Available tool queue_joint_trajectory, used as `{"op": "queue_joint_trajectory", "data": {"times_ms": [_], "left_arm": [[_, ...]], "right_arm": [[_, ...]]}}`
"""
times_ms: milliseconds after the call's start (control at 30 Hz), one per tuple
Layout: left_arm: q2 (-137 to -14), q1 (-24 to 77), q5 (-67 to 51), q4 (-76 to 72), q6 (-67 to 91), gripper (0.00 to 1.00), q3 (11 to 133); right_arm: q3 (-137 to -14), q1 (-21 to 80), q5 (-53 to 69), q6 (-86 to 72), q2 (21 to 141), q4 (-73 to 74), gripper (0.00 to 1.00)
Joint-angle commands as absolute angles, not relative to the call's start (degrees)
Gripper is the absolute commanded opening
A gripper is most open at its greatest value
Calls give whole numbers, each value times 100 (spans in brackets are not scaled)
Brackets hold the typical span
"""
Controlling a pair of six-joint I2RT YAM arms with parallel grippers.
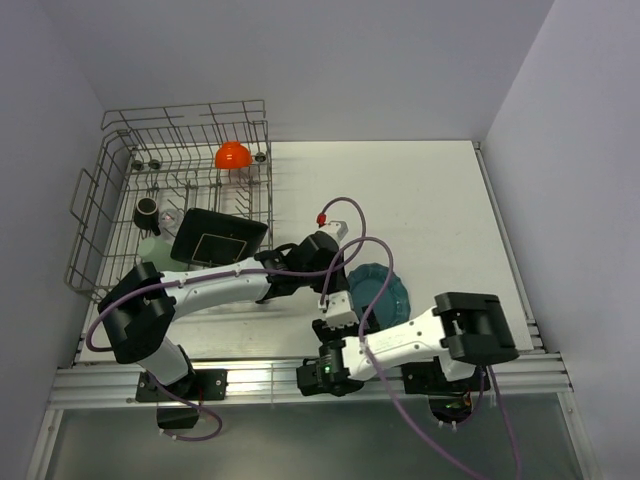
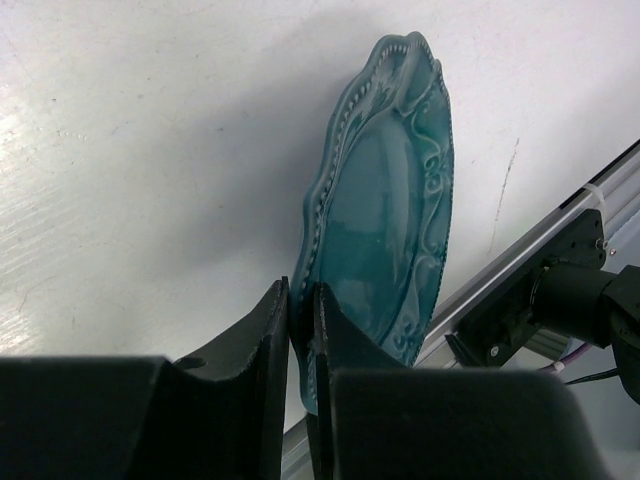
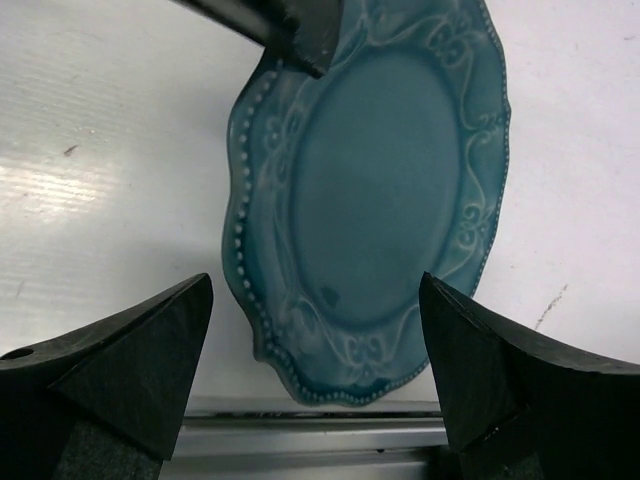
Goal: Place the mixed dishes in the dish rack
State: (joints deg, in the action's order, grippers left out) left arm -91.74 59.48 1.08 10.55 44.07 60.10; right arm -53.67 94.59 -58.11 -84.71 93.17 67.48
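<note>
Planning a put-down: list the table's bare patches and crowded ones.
Bare: table between dish rack and right wall, beyond teal plate. Crowded: near edge, where left end effector pinches the plate and right end effector hovers by it.

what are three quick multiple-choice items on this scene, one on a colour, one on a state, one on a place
1. What colour is the plate pinched by the left gripper? A black; B teal; C orange
2. How is the right gripper? A shut on the plate; B shut on nothing; C open
3. Where is the orange bowl? A in the rack; B on the plate; C in the right gripper
Answers: 1 B, the left wrist view shows a teal rim clamped in that gripper. 2 C, its jaws stand wide apart. 3 A, it sits at the rack's far end.
</note>
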Motion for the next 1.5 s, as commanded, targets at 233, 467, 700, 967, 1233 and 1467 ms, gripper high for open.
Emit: {"op": "queue_joint_trajectory", "data": {"times_ms": [233,467,700,967,1233,1467], "left_arm": [[-8991,5977,-141,897,4245,0,5994],[-9017,5977,-193,835,4245,0,5933],[-8982,5977,-185,808,4254,0,5915],[-8508,5906,395,1203,4087,99,6362],[-7263,5407,1362,2109,3666,99,6890],[-6083,5019,1292,2373,3024,99,7145]], "right_arm": [[-5564,8992,-6398,-9598,10134,7128,77],[-5625,8912,-6399,-9536,10301,7127,30],[-5818,8930,-6372,-9861,10573,7540,0],[-6073,9201,-6372,-10064,10679,7980,0],[-6012,9299,-6249,-8388,9635,6913,0],[-5810,8764,-5626,-5760,7587,4950,0]]}}
